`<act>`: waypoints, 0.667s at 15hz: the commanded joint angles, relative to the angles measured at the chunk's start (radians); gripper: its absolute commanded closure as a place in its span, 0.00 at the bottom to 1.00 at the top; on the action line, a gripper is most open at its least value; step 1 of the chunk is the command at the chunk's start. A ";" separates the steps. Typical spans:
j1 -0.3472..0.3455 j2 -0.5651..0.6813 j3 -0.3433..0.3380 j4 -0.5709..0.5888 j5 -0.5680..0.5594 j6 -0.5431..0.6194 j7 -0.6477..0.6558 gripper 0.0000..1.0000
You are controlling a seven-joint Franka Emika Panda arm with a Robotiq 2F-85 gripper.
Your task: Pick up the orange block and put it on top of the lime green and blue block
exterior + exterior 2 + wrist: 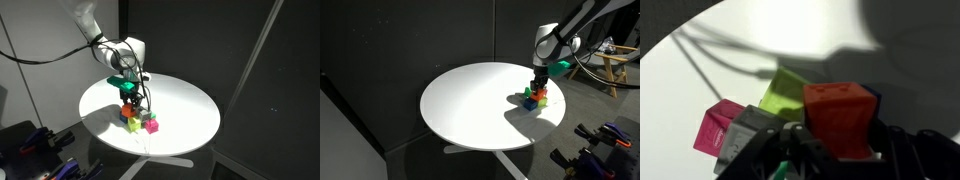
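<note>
Toward the 3 o'clock edge of the round white counter [460, 110] in an exterior view, a tight cluster of small toy cubes sits in the shadow of the white robot arm [582, 18]. The gripper [540, 86] hangs straight down over them. In the wrist view its dark fingers [790, 140] hug the small bright orange cube-shaped block [840, 118] on both sides, so the gripper appears clenched on that orange block. The block rides at the top of the cluster in both exterior views [128, 101] [541, 92]. Whether its underside already rests on the cubes below cannot be told. At 10 o'clock from it in the wrist view lies the lime yellow-green block [785, 92], its corner just beside the orange face. A thin dark blue edge, the blue block [874, 100], peeks out at 2 o'clock, directly behind and under the orange one. At 8 o'clock sit a grey cube [745, 135] and, touching its far side, a magenta-pink cube [718, 128]. In an exterior view the pink cube [151, 125] marks the 4 o'clock end of the group. Black cables [40, 55] trail from the arm.
</note>
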 commanded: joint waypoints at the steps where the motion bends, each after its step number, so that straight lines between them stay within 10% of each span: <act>1: -0.007 0.013 0.003 0.019 -0.011 0.011 -0.001 0.73; 6: -0.008 0.018 0.004 0.022 -0.011 0.014 -0.006 0.73; 8: -0.009 0.018 0.005 0.023 -0.009 0.013 -0.008 0.22; 10: -0.010 0.018 0.005 0.022 -0.008 0.011 -0.011 0.08</act>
